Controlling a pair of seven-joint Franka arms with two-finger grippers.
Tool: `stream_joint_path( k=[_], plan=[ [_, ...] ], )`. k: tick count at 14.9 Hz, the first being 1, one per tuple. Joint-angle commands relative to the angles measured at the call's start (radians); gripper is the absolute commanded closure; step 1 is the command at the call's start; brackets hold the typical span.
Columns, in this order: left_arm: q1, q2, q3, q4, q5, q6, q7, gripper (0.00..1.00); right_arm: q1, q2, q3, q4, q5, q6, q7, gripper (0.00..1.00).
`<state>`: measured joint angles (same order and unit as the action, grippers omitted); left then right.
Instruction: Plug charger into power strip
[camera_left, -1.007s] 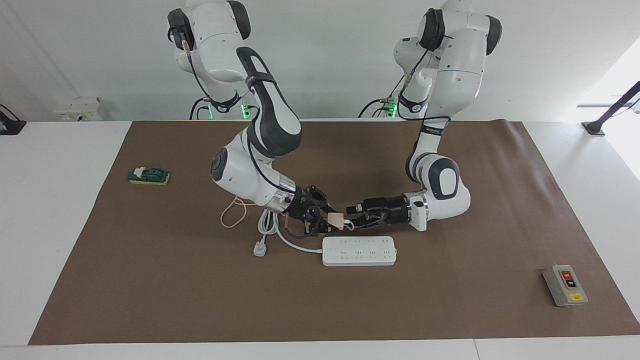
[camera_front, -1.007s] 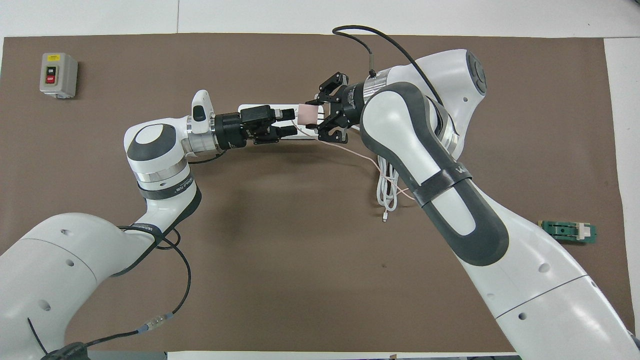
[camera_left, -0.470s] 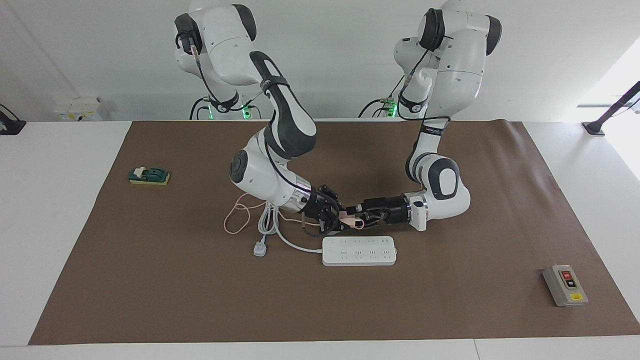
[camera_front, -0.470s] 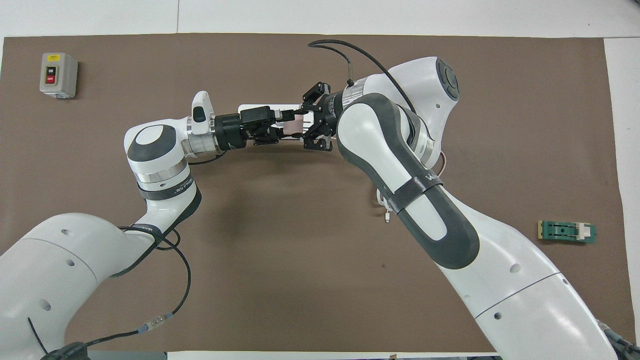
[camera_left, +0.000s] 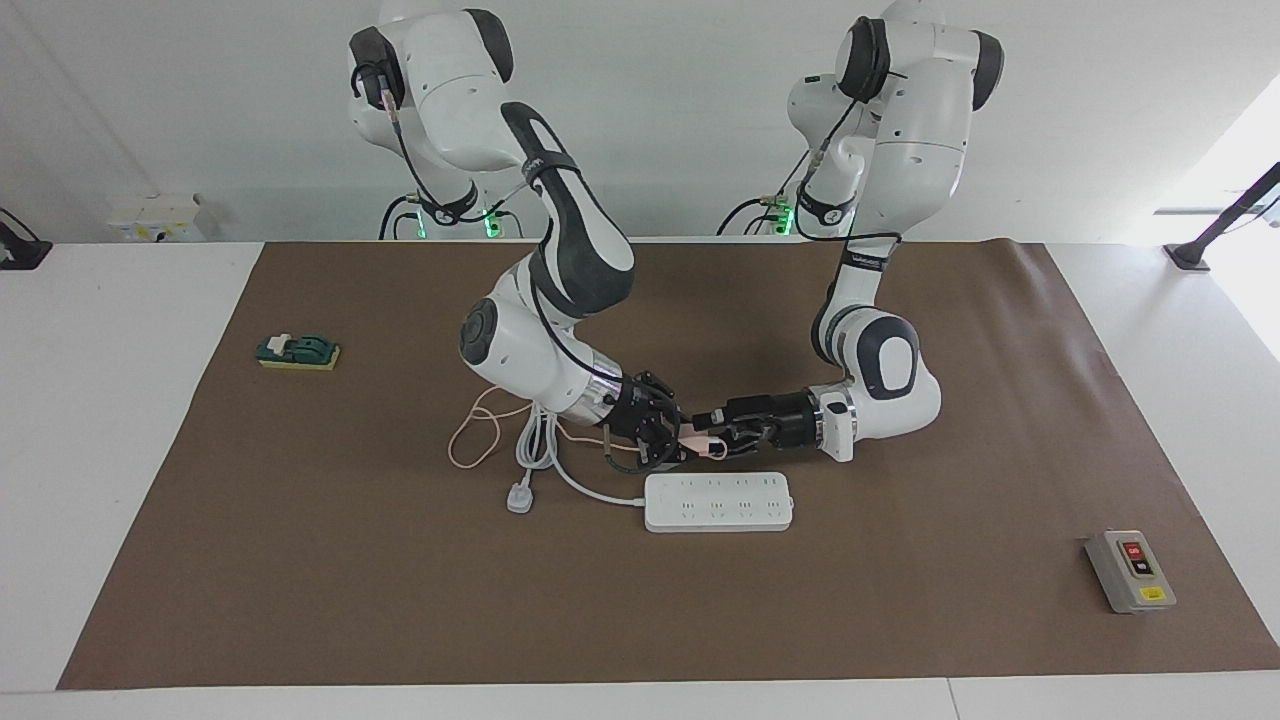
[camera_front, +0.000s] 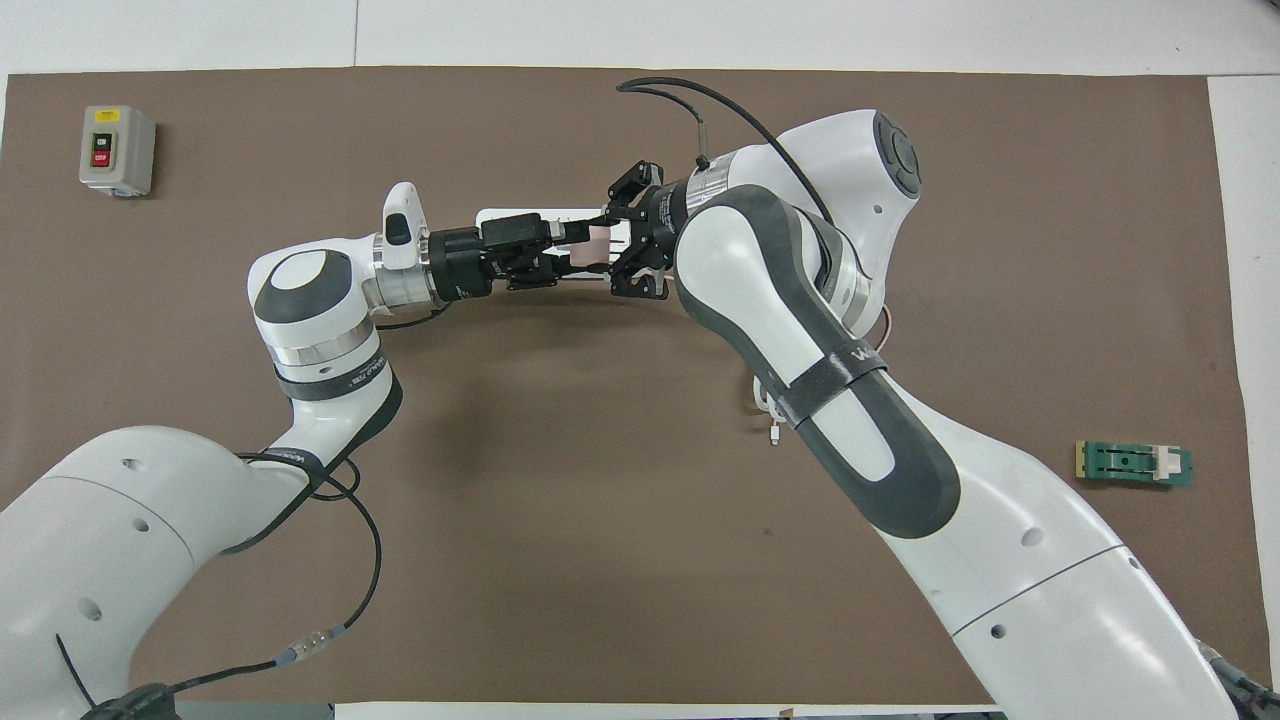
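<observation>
The pale pink charger (camera_left: 693, 441) is held in the air just above the table, over the edge of the white power strip (camera_left: 718, 502) nearer to the robots. My right gripper (camera_left: 680, 442) is shut on it. My left gripper (camera_left: 708, 439) meets it from the left arm's end, open, with a finger on each side of the cube. In the overhead view the charger (camera_front: 597, 244) sits between my left gripper (camera_front: 580, 247) and my right gripper (camera_front: 607, 246), which hide most of the power strip (camera_front: 495, 214). The thin pink cable (camera_left: 470, 440) trails toward the right arm's end.
The strip's thick white cord and three-pin plug (camera_left: 518, 497) lie beside the pink cable loop. A grey switch box (camera_left: 1130, 570) with a red button sits at the left arm's end, far from the robots. A small green block (camera_left: 298, 351) lies at the right arm's end.
My right gripper has carried the charger toward the left arm's end and slightly down, bringing it between the left gripper's fingers. The left arm has barely moved.
</observation>
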<state>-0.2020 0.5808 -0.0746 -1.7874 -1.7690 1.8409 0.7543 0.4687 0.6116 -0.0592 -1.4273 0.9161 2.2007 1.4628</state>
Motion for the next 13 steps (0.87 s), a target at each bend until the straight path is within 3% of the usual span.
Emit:
stream_joint_path(
  k=[1, 2, 4, 6, 7, 12, 13],
  plan=[
    [0.000, -0.007, 0.004, -0.021, -0.020, 0.003, 0.025, 0.23, -0.005, 0.017, -0.001, 0.030, -0.011, -0.012, 0.014, 1.00],
    [0.000, -0.007, 0.004, -0.021, -0.018, 0.003, 0.025, 0.37, -0.005, 0.016, -0.001, 0.030, -0.011, -0.012, 0.016, 1.00],
    [0.000, -0.007, 0.004, -0.020, -0.020, 0.003, 0.025, 0.52, -0.004, 0.017, -0.001, 0.028, -0.011, -0.012, 0.016, 1.00],
    [0.000, -0.007, 0.004, -0.020, -0.020, 0.003, 0.025, 0.80, -0.005, 0.016, -0.001, 0.030, -0.011, -0.012, 0.016, 1.00],
    [0.000, -0.007, 0.004, -0.021, -0.020, 0.003, 0.026, 0.98, -0.005, 0.017, -0.001, 0.028, -0.011, -0.012, 0.016, 1.00],
    [0.001, -0.003, 0.004, -0.020, -0.020, 0.001, 0.042, 1.00, -0.004, 0.016, -0.001, 0.028, -0.003, -0.012, 0.021, 1.00],
    [0.001, -0.003, 0.004, -0.021, -0.018, 0.000, 0.042, 1.00, -0.007, 0.014, -0.001, 0.028, -0.009, -0.013, 0.022, 0.51]
  ],
)
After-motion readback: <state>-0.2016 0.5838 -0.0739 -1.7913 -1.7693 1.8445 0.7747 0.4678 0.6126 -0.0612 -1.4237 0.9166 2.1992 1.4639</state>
